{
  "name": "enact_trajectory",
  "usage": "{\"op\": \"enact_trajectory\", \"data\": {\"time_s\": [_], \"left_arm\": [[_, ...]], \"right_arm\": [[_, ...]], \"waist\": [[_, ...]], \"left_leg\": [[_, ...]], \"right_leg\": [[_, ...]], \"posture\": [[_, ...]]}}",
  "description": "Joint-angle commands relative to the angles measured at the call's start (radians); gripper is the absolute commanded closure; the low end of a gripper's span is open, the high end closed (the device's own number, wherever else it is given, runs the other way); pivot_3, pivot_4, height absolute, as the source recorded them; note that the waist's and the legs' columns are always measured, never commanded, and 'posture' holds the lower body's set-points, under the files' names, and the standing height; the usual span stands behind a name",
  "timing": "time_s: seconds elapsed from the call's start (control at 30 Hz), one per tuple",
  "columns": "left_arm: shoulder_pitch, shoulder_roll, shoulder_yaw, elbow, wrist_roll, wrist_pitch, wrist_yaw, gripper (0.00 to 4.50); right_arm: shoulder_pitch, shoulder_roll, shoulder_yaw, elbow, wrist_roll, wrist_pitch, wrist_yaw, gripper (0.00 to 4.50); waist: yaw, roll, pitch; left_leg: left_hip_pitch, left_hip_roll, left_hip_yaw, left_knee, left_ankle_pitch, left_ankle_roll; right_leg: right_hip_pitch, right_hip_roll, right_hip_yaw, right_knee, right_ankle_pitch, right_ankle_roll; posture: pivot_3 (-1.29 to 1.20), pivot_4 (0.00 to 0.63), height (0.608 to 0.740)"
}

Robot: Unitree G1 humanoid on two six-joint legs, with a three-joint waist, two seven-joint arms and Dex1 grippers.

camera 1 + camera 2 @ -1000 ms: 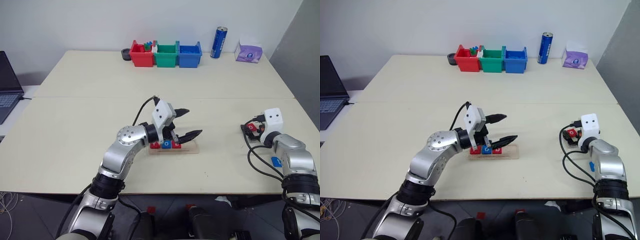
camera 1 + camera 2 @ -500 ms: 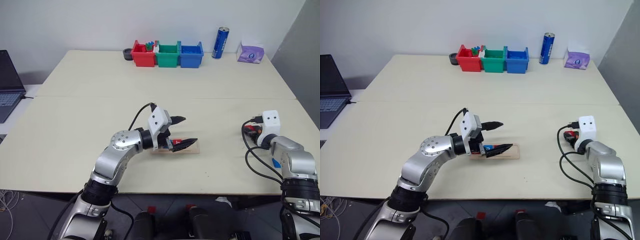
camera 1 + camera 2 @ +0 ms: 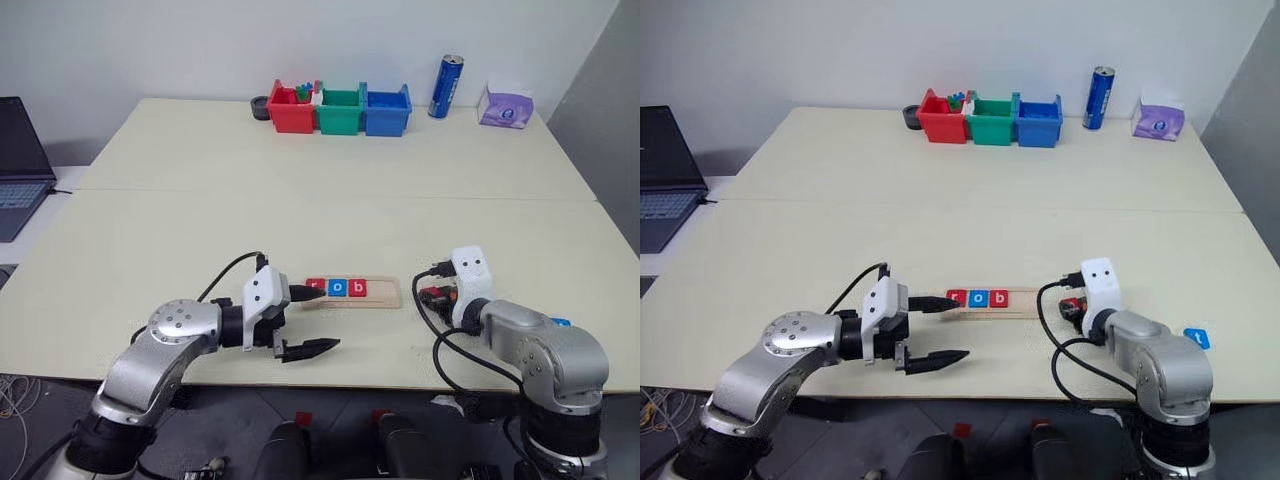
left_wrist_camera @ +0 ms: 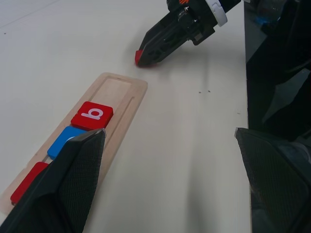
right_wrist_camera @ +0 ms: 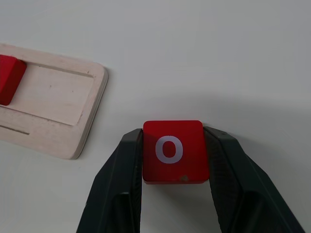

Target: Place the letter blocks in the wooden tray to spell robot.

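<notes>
Near the front edge of the cream table [image 3: 150, 210], the wooden tray [image 3: 385, 297] holds three letter blocks side by side at its left end: a red r [image 3: 316, 288], a blue o [image 3: 338, 288] and a red b [image 3: 360, 288], leaving its right end bare. The right gripper [image 5: 172, 145] pinches the red o block [image 5: 173, 150] between its two black fingers, the tile sitting squarely across the tips, just beside the tray's open right end but clear of the groove. The blue t block [image 3: 1196, 338] lies on the table toward the front right corner, well apart from the tray. The left gripper [image 3: 305, 320] hangs spread wide and empty off the tray's left end, one finger reaching close to the red r. Along the back edge stand red, green and blue bins [image 3: 340, 108], a blue can [image 3: 443, 86] and a purple tissue pack [image 3: 505, 108]. The risk from here, as it looks: the red o could catch on the tray's raised end lip and tip, or land skewed in the groove and nudge the b. A bump from either gripper could also slide the light, unanchored tray and scatter the row
</notes>
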Motion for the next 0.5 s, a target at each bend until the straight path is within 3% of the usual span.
{"op": "enact_trajectory", "data": {"time_s": [0.03, 0.07, 0.27, 0.37, 0.5], "left_arm": [[0.001, -0.008, 0.013, -0.053, -0.02, 0.001, 0.019, 0.0], [0.0, -0.011, 0.011, -0.055, -0.02, 0.003, 0.023, 0.0], [-0.004, -0.01, 0.012, -0.052, -0.023, 0.001, 0.031, 0.0], [-0.004, -0.01, 0.009, -0.047, -0.021, -0.005, 0.029, 0.0], [-0.008, -0.012, 0.006, -0.036, -0.018, -0.014, 0.023, 0.0]], "right_arm": [[0.032, 0.039, 0.015, -0.041, 0.019, 0.071, 0.0, 3.05], [0.042, 0.045, 0.018, -0.051, 0.022, 0.082, 0.002, 3.05], [0.028, 0.085, -0.024, -0.092, 0.062, 0.097, 0.045, 1.01], [-0.015, 0.024, -0.046, -0.09, 0.07, 0.076, 0.074, 0.03], [-0.088, -0.164, -0.052, -0.028, 0.096, -0.065, 0.191, 0.03]], "waist": [[-0.001, -0.001, 0.0], [-0.002, -0.001, -0.001], [-0.004, -0.001, -0.001], [-0.005, -0.001, 0.0], [-0.004, 0.0, 0.0]], "left_leg": [[0.0, 0.0, 0.001, 0.0, 0.0, 0.0], [0.0, 0.0, 0.001, 0.0, 0.0, 0.0], [0.001, 0.0, -0.001, -0.001, 0.0, 0.0], [0.001, 0.0, -0.001, -0.001, 0.0, 0.0], [0.0, -0.001, 0.001, -0.001, 0.0, 0.0]], "right_leg": [[0.0, 0.0, 0.0, 0.0, 0.0, 0.0], [0.0, 0.0, 0.0, 0.0, 0.0, 0.0], [0.0, 0.004, 0.0, 0.0, 0.0, 0.0], [0.0, 0.005, 0.0, 0.0, 0.0, 0.0], [-0.001, 0.004, -0.001, 0.0, 0.0, 0.0]], "posture": [[0.0, 0.15, 0.74], [0.0, 0.15, 0.74], [0.0, 0.15, 0.74], [0.0, 0.15, 0.74], [0.0, 0.15, 0.74]]}}
